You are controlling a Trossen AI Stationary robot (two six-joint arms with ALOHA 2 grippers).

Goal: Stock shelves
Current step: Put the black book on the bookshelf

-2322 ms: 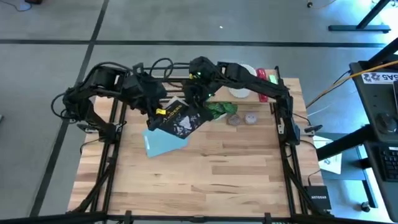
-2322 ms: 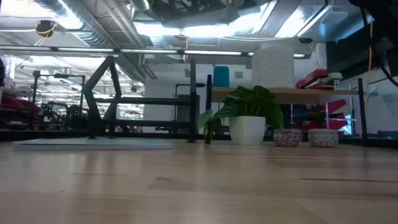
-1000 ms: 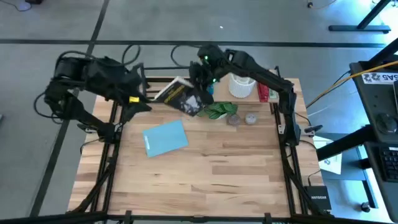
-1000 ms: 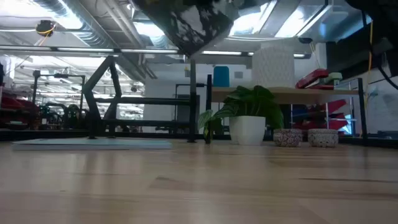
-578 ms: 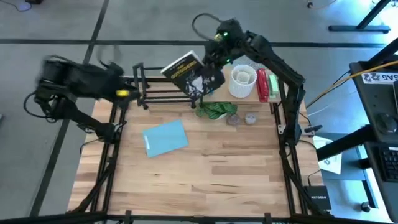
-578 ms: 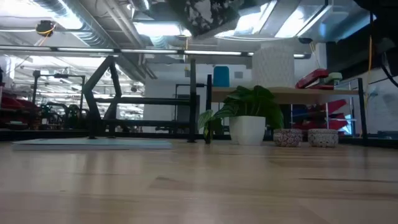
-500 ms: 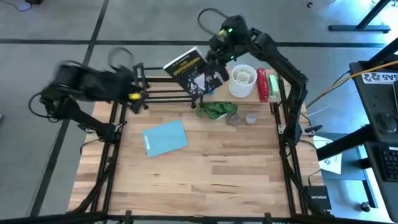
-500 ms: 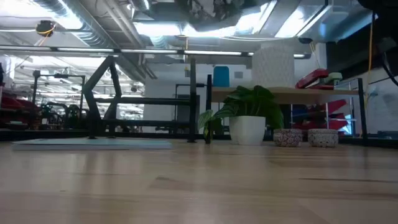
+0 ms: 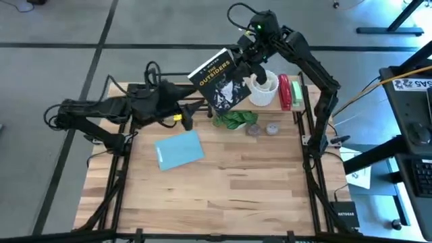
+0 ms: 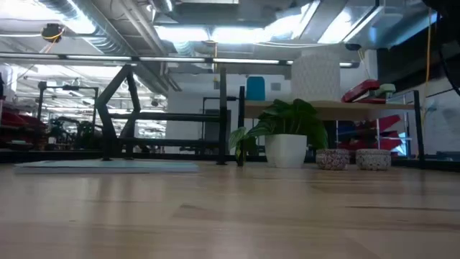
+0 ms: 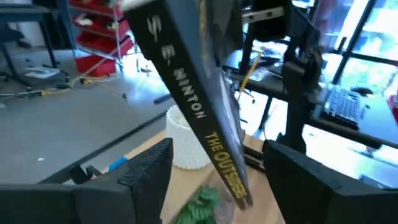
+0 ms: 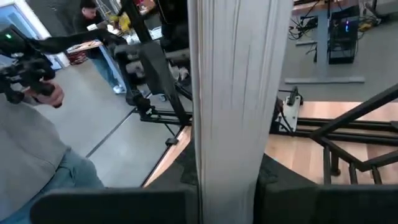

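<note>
High view: right gripper (image 9: 248, 55) held book (image 9: 221, 79) aloft over back of table (image 9: 223, 196), jaws clamped on its edge, above shelf board (image 9: 292, 101). Left gripper (image 9: 181, 111) reached over black rack (image 9: 154, 94), book just beyond its jaws. Blue folder (image 9: 179, 150) lay flat, plant (image 9: 235, 120) near.

Low view: rack (image 10: 133, 115) and shelf board (image 10: 338, 108) stood at back; neither gripper visible.

Left wrist view: fingers (image 11: 149, 171) spread apart, book spine (image 11: 196, 106) tilted between them, not touching.

Right wrist view: page edges (image 12: 239, 93) upright between jaws; person (image 12: 37, 143) in room beyond.
</note>
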